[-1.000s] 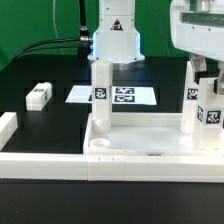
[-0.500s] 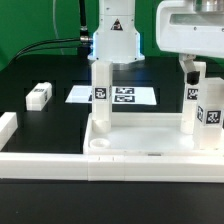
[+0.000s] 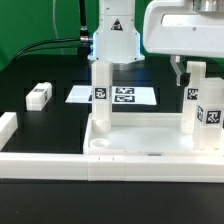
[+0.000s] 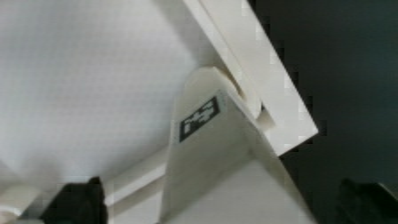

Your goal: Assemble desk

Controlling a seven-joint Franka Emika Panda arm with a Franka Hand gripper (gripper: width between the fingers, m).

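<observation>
The white tray-like tabletop (image 3: 140,150) lies at the front of the table with three white tagged legs standing in it: one at the back left (image 3: 101,95), one at the back right (image 3: 190,105) and one at the far right (image 3: 213,112). A fourth leg (image 3: 38,95) lies loose on the black table at the exterior view's left. My gripper (image 3: 188,72) hangs around the top of the back right leg, open. In the wrist view the gripper (image 4: 217,205) has its dark fingertips (image 4: 71,200) wide apart on either side of that leg (image 4: 222,160), over the tabletop (image 4: 89,80).
The marker board (image 3: 125,96) lies flat behind the tabletop, in front of the robot base (image 3: 115,40). A long white rail (image 3: 60,165) runs along the front, and a short white rail (image 3: 7,128) stands at the exterior view's left.
My gripper has turned around the top of the back right leg. The legs and tabletop have not moved.
</observation>
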